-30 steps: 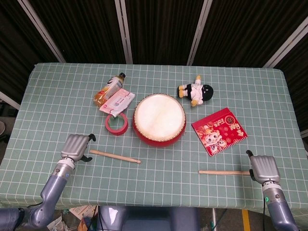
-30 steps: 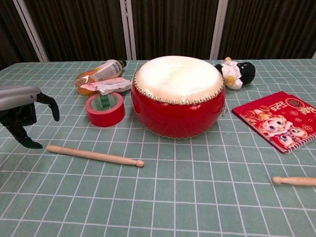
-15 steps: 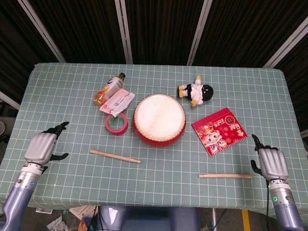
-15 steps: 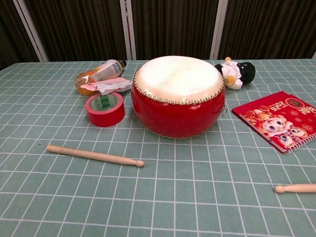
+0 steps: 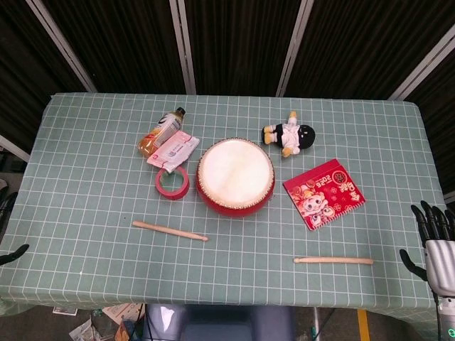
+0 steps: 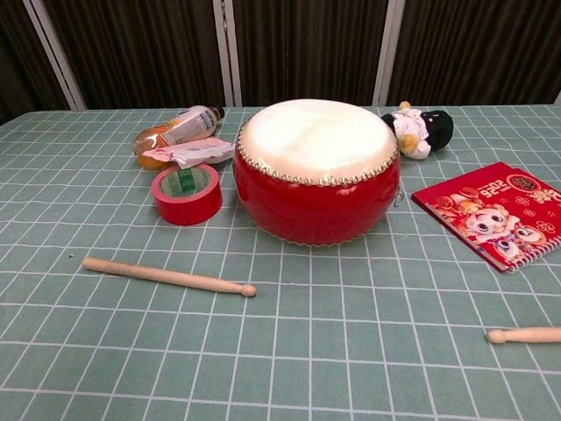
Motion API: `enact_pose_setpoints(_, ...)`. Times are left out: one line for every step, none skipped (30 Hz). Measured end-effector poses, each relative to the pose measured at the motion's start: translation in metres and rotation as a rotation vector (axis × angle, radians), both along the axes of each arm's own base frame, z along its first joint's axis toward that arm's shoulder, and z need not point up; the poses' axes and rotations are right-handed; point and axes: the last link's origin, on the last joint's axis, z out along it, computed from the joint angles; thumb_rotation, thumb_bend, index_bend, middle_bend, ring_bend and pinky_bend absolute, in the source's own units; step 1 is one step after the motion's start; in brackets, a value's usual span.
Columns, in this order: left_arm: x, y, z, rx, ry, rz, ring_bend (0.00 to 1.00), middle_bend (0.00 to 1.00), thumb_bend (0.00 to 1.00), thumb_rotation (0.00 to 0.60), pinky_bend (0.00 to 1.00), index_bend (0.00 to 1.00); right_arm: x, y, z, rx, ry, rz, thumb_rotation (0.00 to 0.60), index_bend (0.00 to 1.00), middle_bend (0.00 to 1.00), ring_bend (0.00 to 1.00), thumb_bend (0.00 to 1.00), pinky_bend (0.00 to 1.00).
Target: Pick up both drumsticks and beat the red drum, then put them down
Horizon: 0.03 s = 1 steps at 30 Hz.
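Table (image 5: 85,185): covered in a pale green cloth with a white grid; the cloth hangs over the near edge.
Room: dark ribbed panels behind the table, split by slanted pale metal strips.
Right hand (image 5: 435,244): over the table's right end, holding nothing, dark fingers spread and pointing up; grey metal back.
Left hand (image 5: 10,254): only a dark fingertip shows at the picture's left edge, over the table's near left corner; whether it is spread or curled, I cannot tell.
Right stick (image 5: 333,261): plain light wood, thin and round, lying flat on the cloth just inward of the right hand, its tip pointing away from the hand.
Left stick (image 5: 170,230): same wood, flat on the cloth, well inward of the left hand, bead tip toward the table's middle.
Drum (image 5: 235,176): squat round red body, cream skin on top, studs around the rim; between the two hands and farther back than both sticks.
Tape (image 5: 172,182): red roll just beside the drum on the left hand's side.
Bottle (image 5: 161,132): clear plastic, lying down, behind the tape.
Packet (image 5: 173,149): pink and white, against the bottle.
Doll (image 5: 290,136): soft plush, behind the drum.
Booklet (image 5: 324,192): red, spiral-bound, flat, beyond the right stick.
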Motion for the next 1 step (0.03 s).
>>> enact_pose_setpoints(-0.0025,-0.0022,0.0011,0.006,-0.007,0.004,0.0,0.0,0.05,0.6,0.0,0.0,-0.0009,0.0033,0.0002,-0.008,-0.008,0.016,0.6,0.0,0.0,0.0,0.32,0.0)
